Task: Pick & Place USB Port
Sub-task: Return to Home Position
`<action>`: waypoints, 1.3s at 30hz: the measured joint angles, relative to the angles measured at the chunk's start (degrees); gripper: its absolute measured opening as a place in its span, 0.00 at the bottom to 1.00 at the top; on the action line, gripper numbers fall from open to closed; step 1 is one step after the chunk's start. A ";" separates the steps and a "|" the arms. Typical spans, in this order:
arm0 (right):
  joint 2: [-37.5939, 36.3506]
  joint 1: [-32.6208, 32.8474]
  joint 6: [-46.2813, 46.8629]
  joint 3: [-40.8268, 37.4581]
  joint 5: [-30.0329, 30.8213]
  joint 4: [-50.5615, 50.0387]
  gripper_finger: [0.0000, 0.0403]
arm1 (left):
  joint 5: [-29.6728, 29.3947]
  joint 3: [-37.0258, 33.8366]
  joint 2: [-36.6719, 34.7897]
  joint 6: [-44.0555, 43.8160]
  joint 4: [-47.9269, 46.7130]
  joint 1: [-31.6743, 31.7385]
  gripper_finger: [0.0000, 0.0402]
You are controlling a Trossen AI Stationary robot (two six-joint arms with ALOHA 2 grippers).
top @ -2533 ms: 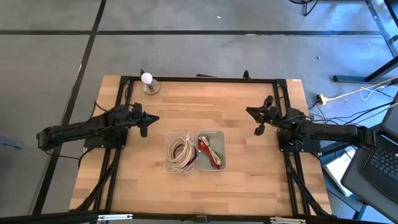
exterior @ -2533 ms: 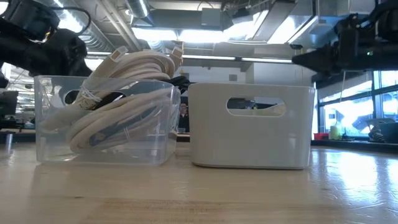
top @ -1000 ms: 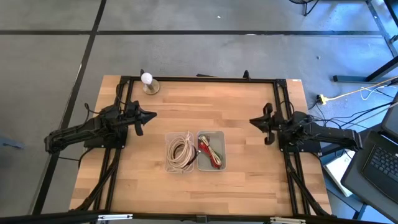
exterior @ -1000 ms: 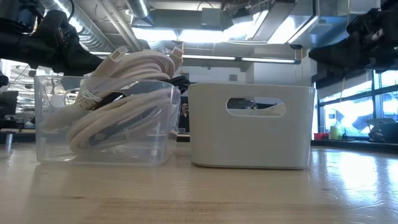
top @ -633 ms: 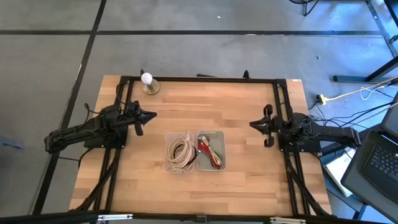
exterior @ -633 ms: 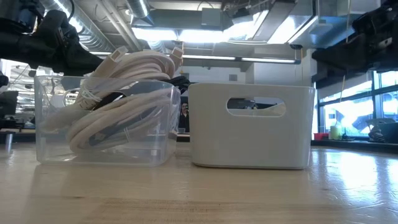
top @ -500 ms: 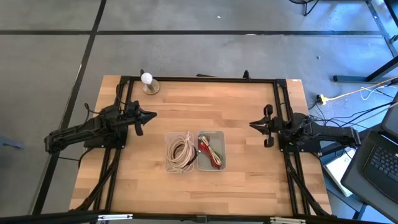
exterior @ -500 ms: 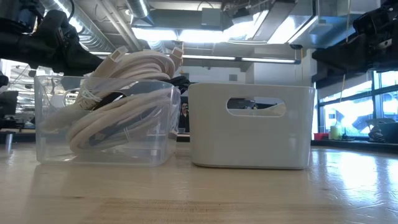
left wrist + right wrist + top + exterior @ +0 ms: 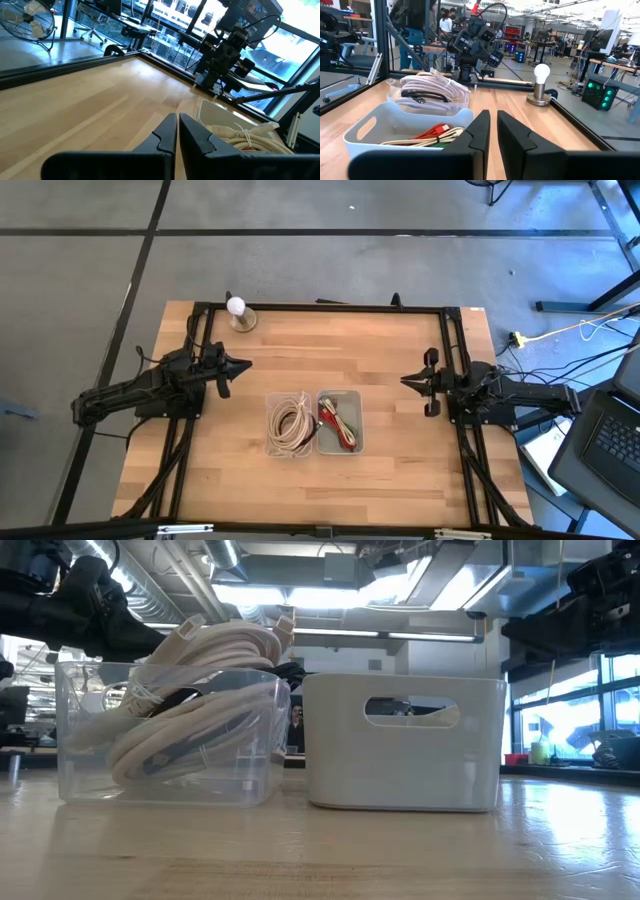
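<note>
Between left hand (image 9: 244,365) and right hand (image 9: 405,379), cables (image 9: 291,423) in bin (image 9: 270,449)

You're in a robotics lab or workshop, open-plan. Wood-topped table (image 9: 300,345) in a black frame, on bare concrete floor (image 9: 300,265). Exposed ducts (image 9: 178,575) and strip lights (image 9: 300,595) overhead. Beyond: benches with lit equipment (image 9: 596,90), people (image 9: 445,21) standing, a floor fan (image 9: 30,20), and what look like office chairs (image 9: 92,32).

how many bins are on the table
2. The transparent bin, full of coiled white cables, sits mid-table on the left arm's side. The white bin stands right beside it, on the right arm's side. None looks hidden.
</note>
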 joint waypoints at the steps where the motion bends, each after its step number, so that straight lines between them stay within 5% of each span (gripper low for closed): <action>1: 0.00 0.00 0.00 0.00 0.00 0.00 0.09 | 0.00 0.00 0.00 0.00 0.00 0.00 0.03; 11: 0.02 0.00 -0.02 0.00 0.00 0.00 0.09 | -0.21 0.00 -0.43 0.66 -0.08 -1.16 0.03; 17: 0.02 0.00 -0.09 0.00 0.00 0.00 0.09 | 0.35 -2.67 -0.44 27.69 7.28 -10.51 0.02; 22: 0.04 0.00 -0.09 0.00 0.00 0.02 0.09 | -1.07 -2.80 -0.44 36.19 7.51 -16.62 0.02; 39: 0.04 0.00 -0.07 0.00 0.00 0.02 0.09 | -1.44 -2.80 -0.48 35.58 7.61 -18.07 0.02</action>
